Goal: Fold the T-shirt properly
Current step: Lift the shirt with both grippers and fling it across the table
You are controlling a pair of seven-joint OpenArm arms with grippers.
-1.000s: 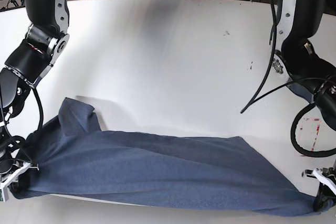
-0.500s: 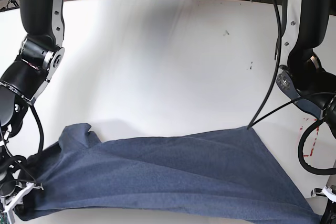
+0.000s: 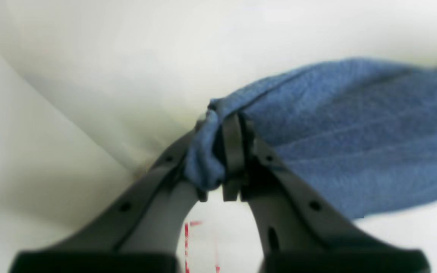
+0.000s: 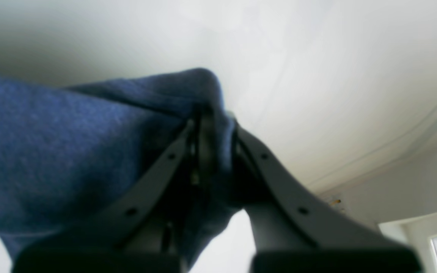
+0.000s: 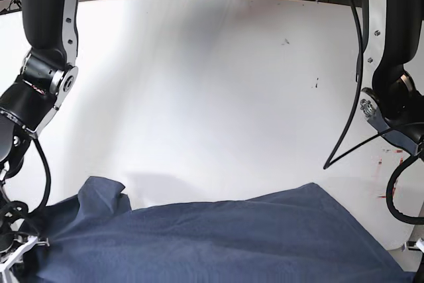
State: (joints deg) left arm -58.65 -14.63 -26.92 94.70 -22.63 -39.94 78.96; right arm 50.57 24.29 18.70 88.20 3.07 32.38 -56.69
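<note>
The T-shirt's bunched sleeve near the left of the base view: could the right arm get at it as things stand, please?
Probably not yet: the right gripper is shut on a T-shirt corner, so it must let go first. The sleeve itself lies uncovered nearby.

Matt heathered cloth T-shirt, smooth white table

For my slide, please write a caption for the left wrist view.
Left gripper shut on a bunched corner of the blue T-shirt above the white table.

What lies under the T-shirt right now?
White table shows beyond the T-shirt, held between the left gripper and right gripper. Anything beneath the cloth is covered.
</note>
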